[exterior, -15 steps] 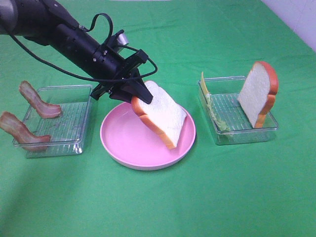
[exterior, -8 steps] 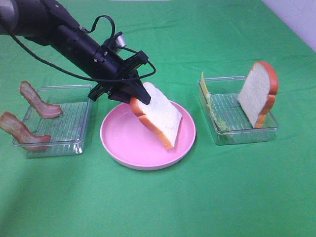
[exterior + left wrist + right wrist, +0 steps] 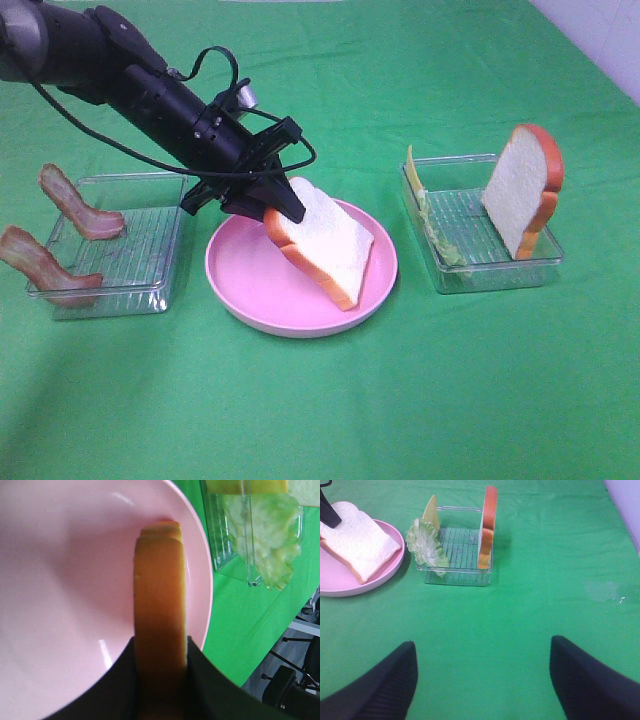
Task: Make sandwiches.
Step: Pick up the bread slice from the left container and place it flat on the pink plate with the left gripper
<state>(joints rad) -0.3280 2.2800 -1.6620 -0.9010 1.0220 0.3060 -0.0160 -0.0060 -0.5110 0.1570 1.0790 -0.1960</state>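
Left of the pink plate [image 3: 250, 285] stands one clear plastic tray [image 3: 168, 245], just beside the plate's rim. Two bacon strips [image 3: 75, 203] lean against the tray's side farthest from the plate, one behind the other, their upper ends poking out past the wall.

Over the plate's rear left edge, the left gripper [image 3: 285, 205] is clamped on one bread slice [image 3: 330, 240], pinching its orange-brown crust at the upper corner. In the left wrist view a dark finger presses each side of the crust. The slice slopes down across the plate, white face up. Its low end is down by the plate's front right rim, but whether it touches there is hard to tell.

Right of the plate and a little apart from it sits a second clear tray [image 3: 480, 275]. On the side nearest the plate it holds one yellow cheese slice [image 3: 411, 168] standing on edge and one pale green lettuce leaf [image 3: 440, 240] slumped against the wall. At the side farthest from the plate, a second bread slice [image 3: 520, 190] stands upright, leaning on the wall.

The right gripper [image 3: 482, 642] shows only in the two wrist views. Its two dark fingers are spread wide, holding nothing, above the green cloth [image 3: 400, 400], well apart from the plate.
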